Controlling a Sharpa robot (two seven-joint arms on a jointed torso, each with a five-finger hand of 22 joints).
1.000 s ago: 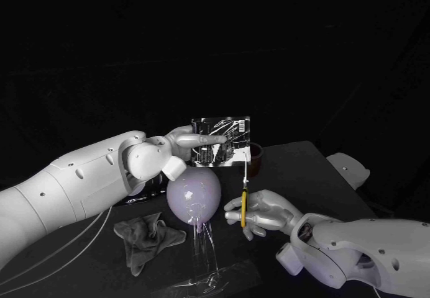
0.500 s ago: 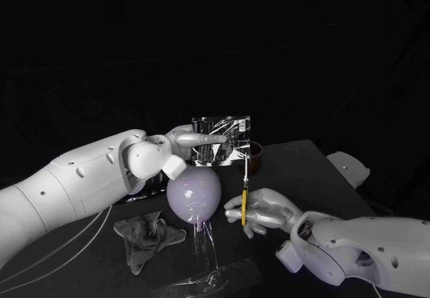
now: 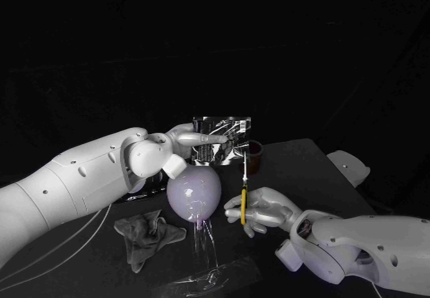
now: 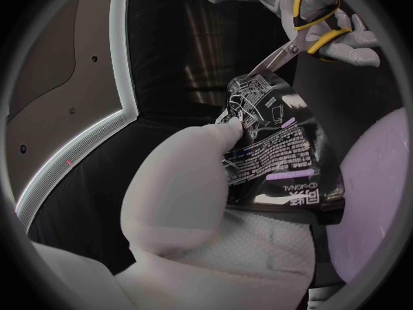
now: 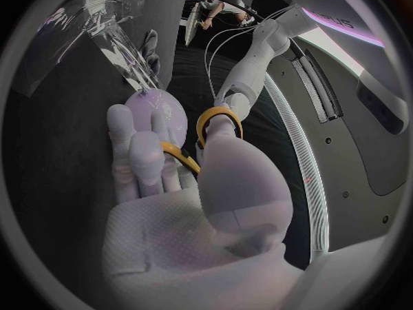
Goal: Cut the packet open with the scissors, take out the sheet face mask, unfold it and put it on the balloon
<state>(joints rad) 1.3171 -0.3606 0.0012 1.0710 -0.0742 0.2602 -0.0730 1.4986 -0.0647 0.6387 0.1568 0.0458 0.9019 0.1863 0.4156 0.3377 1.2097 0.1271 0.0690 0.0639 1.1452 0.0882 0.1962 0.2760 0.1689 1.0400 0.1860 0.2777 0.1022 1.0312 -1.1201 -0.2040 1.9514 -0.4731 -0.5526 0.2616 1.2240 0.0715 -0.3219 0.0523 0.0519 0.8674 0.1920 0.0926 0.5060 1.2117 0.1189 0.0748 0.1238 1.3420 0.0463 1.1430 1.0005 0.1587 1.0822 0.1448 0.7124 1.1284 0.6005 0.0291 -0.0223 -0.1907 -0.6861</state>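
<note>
The left hand still grips the packet. The right hand keeps holding the scissors just below it, almost unmoved.

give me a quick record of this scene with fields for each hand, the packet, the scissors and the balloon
left hand: holds the packet up above the balloon
right hand: grips the scissors by their yellow handles
scissors: blades pointing up, tips at a corner of the packet
packet: no cut visible, mask not out
balloon: upright on a clear stand, bare
also on table: grey cloth beside the balloon, dark cup behind the packet
</note>
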